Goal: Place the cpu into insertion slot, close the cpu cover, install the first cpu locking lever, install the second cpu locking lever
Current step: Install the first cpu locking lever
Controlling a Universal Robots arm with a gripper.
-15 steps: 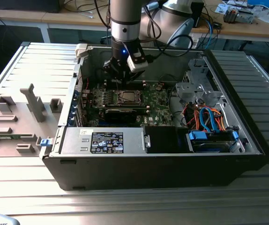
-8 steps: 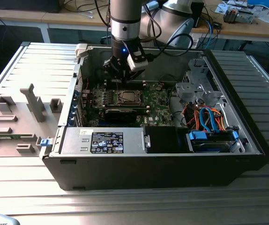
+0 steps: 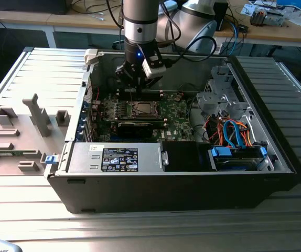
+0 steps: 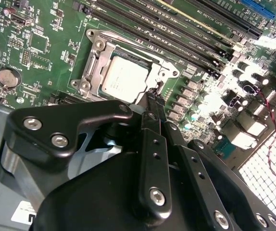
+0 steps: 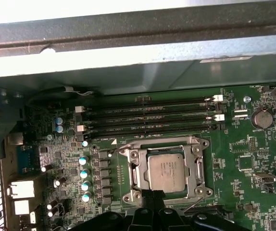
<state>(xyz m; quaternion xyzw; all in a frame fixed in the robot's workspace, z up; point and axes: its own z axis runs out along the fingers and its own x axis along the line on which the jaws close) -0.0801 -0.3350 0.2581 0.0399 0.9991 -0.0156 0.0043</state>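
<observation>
I am hanging my claw (image 3: 138, 86) over the open computer case (image 3: 276, 157), just above the green motherboard (image 3: 174, 113). In the exterior view my arm is above the claw's dark tips, and the insertion slot (image 3: 142, 108) is in view there. The second wrist view is giving me more: my fingers (image 4: 153, 103) are pressing together into one thin black point, clenched with nothing between them, touching or nearly touching the slot's metal rim. The cpu (image 4: 123, 79) is lying flat in the insertion slot (image 4: 97, 57) right ahead of my fingertips, its silver-grey top showing through the window of the cpu cover (image 4: 164, 72), which is sitting down around it. In the first wrist view the cpu (image 5: 167, 171) and cpu cover (image 5: 133, 166) are appearing just beyond my fingers (image 5: 147, 198), with the long black memory slots (image 5: 147, 118) farther past the socket and the case's grey wall behind them. A round coin battery (image 5: 260, 118) is sitting off to one side.
</observation>
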